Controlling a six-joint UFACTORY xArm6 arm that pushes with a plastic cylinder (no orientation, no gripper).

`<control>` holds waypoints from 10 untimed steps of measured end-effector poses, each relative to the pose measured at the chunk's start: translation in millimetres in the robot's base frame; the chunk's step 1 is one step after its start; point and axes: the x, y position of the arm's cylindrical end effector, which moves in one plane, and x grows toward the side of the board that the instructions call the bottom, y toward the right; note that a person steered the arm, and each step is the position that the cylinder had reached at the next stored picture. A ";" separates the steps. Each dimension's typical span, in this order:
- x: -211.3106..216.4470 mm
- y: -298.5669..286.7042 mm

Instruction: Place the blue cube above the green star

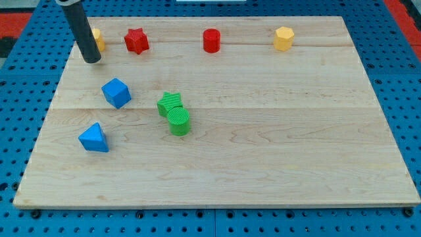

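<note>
The blue cube (116, 92) lies on the wooden board (263, 145) at the view's left. The green star (169, 103) lies to its right, touching a green cylinder (178, 121) just below it. My tip (91, 60) is near the board's top left corner, above and left of the blue cube, apart from it. It stands right beside a yellow block (97, 38) that the rod partly hides.
A blue triangular block (94, 138) lies below the blue cube. Along the view's top are a red star (136, 41), a red cylinder (211, 40) and a yellow hexagonal block (283, 38). Blue pegboard surrounds the board.
</note>
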 end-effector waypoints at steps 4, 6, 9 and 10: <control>114.8 26.1; 88.7 64.3; 67.2 60.4; 63.5 72.8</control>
